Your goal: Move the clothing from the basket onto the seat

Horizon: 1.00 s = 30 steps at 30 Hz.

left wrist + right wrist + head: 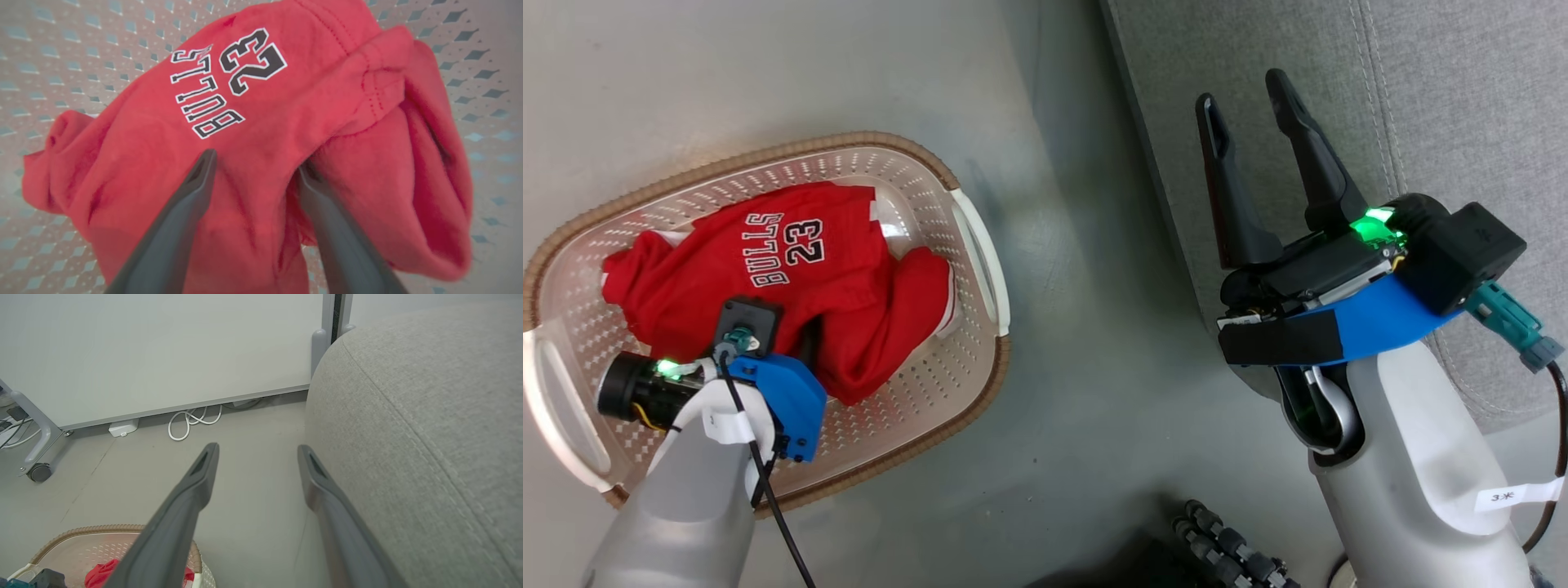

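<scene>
1. Far left, the basket point(768, 155) stands on the grey floor point(1078, 343). It is an oval, cream tub with perforated walls, a brown woven rim and a white handle at each end.
2. Inside the basket lies the clothing point(849, 269), all of it in there! It is a red heap with the jersey on top, "BULLS 23" facing up. The pile spreads from near the basket's left end toward its right end, and bits of white trim peek out at the edges.
3. The left gripper point(255, 161) reaches down into the basket from over its near rim. In the head view its own wrist covers the fingers. In the left wrist view the fingers are spread wide, tips right down at the red cloth just under the lettering, one tip beside a fold. Nothing is pinched between them. I cannot tell whether the tips actually press into the fabric.
4. Right of the basket comes a bare strip of floor.
5. Further right of the basket hangs the right gripper point(1241, 91), well apart from the basket. Its fingers are wide and empty, pointing away over the seat's near edge.
6. Farthest right of the basket is the seat point(1462, 98), grey fabric with a stitched seam. In the right wrist view its rounded corner bulks beside the fingers. Beyond the basket a white cable point(192, 420) coils on the floor at the foot of a pale wall point(163, 355).
</scene>
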Motion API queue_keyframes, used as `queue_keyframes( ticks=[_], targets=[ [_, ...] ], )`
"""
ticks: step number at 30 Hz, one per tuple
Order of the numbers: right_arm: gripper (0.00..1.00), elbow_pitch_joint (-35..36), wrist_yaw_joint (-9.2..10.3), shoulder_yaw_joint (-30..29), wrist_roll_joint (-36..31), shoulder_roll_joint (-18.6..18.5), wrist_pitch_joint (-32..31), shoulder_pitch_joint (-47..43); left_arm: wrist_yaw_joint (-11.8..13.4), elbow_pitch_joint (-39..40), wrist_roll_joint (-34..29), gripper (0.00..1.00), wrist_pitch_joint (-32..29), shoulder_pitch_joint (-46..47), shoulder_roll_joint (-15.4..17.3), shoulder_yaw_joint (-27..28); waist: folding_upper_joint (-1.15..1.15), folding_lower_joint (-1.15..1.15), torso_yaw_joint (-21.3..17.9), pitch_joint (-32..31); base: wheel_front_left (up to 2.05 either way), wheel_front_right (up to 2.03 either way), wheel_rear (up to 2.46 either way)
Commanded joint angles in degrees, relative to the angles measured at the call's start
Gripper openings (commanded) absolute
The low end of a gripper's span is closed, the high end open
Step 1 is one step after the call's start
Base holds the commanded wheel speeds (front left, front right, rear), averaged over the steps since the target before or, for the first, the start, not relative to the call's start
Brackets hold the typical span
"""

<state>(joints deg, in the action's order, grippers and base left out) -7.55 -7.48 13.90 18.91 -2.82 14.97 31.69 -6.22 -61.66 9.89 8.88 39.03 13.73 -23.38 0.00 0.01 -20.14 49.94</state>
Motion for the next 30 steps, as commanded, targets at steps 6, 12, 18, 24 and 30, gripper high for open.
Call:
queue_keyframes(
  ticks=[6,12,18,24,30],
  targets=[
    [1.00,0.59,-0.03,0.28,0.81,-0.11,0.32,0.63,1.43,-1.85,0.94,0.80,-0.68,2.13,0.48,0.29,0.00,-0.01,-0.85,0.82,0.00,0.00,0.00],
    [1.00,0.32,-0.03,0.65,0.73,-0.11,0.33,0.65,1.53,-2.74,1.27,0.00,0.02,2.62,-0.09,-0.29,0.00,-0.01,-0.88,0.68,0.00,0.00,0.00],
    [1.00,0.33,-0.03,0.71,0.28,-0.11,0.33,0.77,1.12,-3.75,1.83,0.00,0.69,2.88,-0.26,-0.63,0.00,-0.01,-0.68,0.31,0.00,0.00,0.00],
    [1.00,-0.10,-0.03,0.81,0.19,-0.11,0.33,0.87,0.64,-4.96,2.81,0.00,1.36,3.36,-0.43,-0.64,0.00,-0.01,-0.42,-0.11,0.00,0.00,0.00],
    [1.00,-1.58,-0.03,1.09,-0.44,-0.11,0.32,0.18,0.12,-6.40,3.85,0.00,2.67,2.49,-1.30,-0.99,0.00,-0.01,0.36,-2.70,0.00,0.00,0.00]
  ],
)
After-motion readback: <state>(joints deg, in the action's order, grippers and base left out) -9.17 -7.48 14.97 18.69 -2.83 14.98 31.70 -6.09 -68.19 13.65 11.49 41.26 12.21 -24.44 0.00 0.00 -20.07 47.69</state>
